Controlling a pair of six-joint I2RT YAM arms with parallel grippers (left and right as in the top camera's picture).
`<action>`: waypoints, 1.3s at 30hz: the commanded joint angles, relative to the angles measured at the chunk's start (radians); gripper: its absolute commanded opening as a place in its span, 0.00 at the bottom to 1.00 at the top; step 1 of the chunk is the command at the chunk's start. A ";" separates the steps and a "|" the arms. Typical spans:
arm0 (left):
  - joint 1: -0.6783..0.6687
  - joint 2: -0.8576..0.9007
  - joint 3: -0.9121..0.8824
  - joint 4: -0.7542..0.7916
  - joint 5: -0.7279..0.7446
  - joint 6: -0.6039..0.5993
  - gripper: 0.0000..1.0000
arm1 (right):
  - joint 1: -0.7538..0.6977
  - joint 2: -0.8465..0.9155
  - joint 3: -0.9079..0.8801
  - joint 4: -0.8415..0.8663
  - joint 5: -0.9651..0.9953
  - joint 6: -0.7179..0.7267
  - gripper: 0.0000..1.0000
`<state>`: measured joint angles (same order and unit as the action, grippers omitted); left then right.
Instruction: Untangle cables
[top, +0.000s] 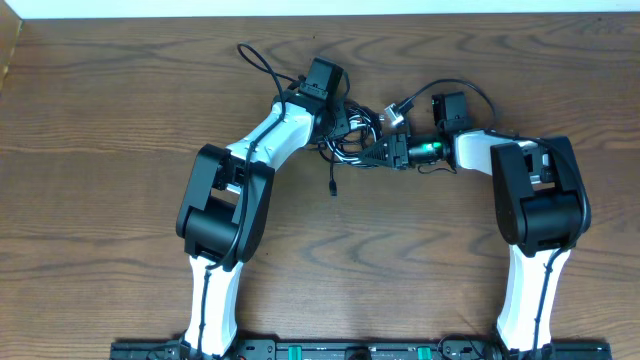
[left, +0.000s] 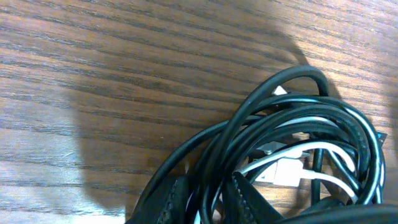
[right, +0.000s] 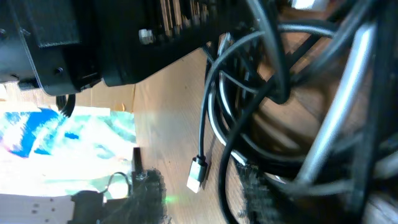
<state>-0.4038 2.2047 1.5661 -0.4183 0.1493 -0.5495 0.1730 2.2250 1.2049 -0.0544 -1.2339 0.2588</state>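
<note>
Where cables (top: 350, 150) bunch — centre, table (top: 100, 100) edges well apart

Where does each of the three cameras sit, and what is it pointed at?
Overhead: fixed above the table, looking straight down; shows left arm, right arm and the cables between them.
Left wrist: on the left arm, close over the cables; own fingers at the bottom edge.
Right wrist: on the right arm, looking low across the wood; own fingers below, left arm's black end above.
Shared: all three see the cables.
</note>
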 joint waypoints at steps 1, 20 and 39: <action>0.005 0.039 -0.024 -0.029 -0.031 -0.005 0.27 | -0.007 0.024 0.003 0.018 -0.064 -0.006 0.31; 0.005 0.039 -0.024 -0.029 -0.031 -0.005 0.27 | -0.011 0.025 0.003 0.228 -0.328 0.048 0.04; 0.005 0.039 -0.024 -0.029 -0.031 -0.005 0.27 | -0.061 -0.032 0.019 1.629 -0.325 1.373 0.01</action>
<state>-0.4046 2.2040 1.5661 -0.4217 0.1535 -0.5495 0.1219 2.2425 1.2026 1.5253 -1.5478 1.3640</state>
